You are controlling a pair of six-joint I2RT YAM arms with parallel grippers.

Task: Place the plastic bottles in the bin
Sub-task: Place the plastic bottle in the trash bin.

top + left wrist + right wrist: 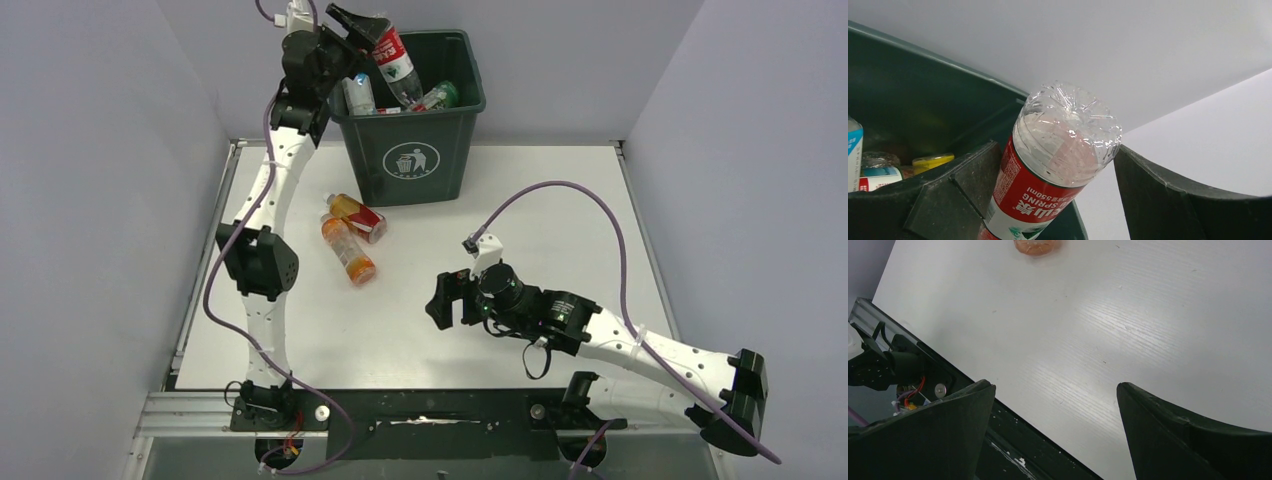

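My left gripper (358,25) (1058,150) is high over the back left rim of the dark green bin (410,160) (908,100). Its jaws stand wide. A clear red-labelled bottle (395,60) (1048,170) slants loosely between them, base up and cap end down into the bin, leaning against the left finger (963,175). Several bottles (360,95) (878,177) lie inside the bin. Two bottles remain on the table: a red-and-yellow one (358,217) and an orange one (348,250) (1037,245). My right gripper (440,300) (1055,390) hovers open and empty right of them.
The bin stands at the table's back centre against the wall. Grey walls close in left, right and behind. The black base rail (430,410) (1013,440) runs along the near edge. The left arm (262,250) rises along the table's left side.
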